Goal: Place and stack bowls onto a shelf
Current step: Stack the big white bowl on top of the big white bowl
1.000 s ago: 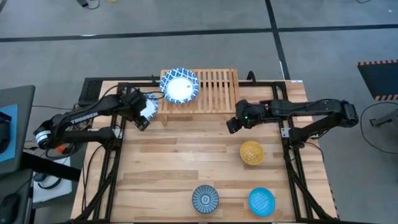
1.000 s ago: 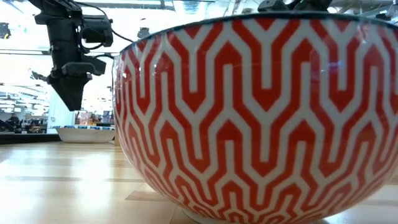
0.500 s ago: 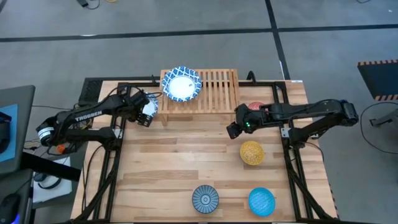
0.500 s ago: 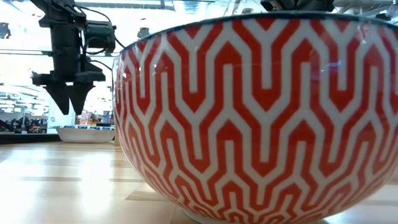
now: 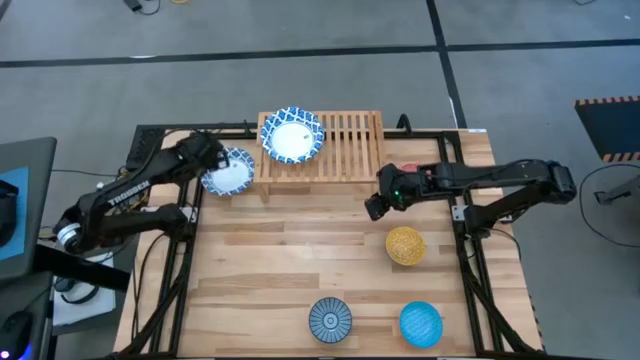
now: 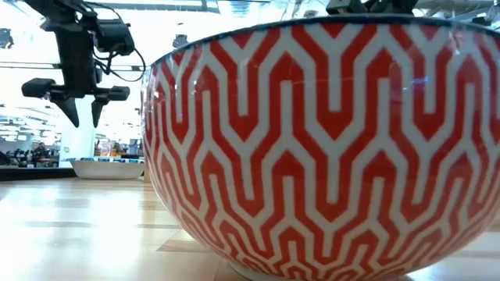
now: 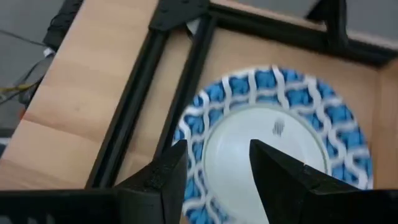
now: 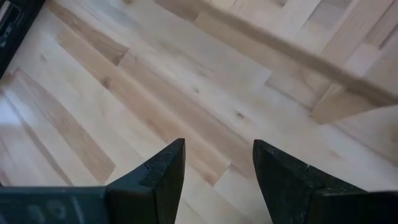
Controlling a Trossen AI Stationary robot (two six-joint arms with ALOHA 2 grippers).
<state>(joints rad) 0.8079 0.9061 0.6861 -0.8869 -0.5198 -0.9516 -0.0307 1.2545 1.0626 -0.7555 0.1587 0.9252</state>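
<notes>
A wide blue-and-white patterned bowl (image 5: 229, 173) (image 7: 280, 130) rests on its base on the tabletop just left of the light-wood slatted shelf (image 5: 345, 145). My left gripper (image 5: 205, 158) (image 6: 82, 113) (image 7: 217, 168) hovers open above this bowl (image 6: 105, 168), over its rim nearest the table's left edge. Another patterned bowl (image 5: 292, 135) sits on the shelf's left end. My right gripper (image 5: 377, 203) (image 8: 217, 165) is open over bare planks in front of the shelf's right end. The red bowl (image 5: 410, 172) (image 6: 312, 148) stands on the table, partly hidden under my right arm.
A yellow bowl (image 5: 405, 245), a blue radial-striped bowl (image 5: 329, 319) and a plain blue bowl (image 5: 421, 323) stand on the right and near part of the tabletop. The shelf's middle and right slats are bare. A black frame (image 5: 190, 140) (image 7: 180, 56) borders the table.
My left gripper has risen and drawn back toward the table's far left corner, turning about its axis, so the patterned bowl beside the shelf now shows uncovered. That bowl has stayed on the table.
</notes>
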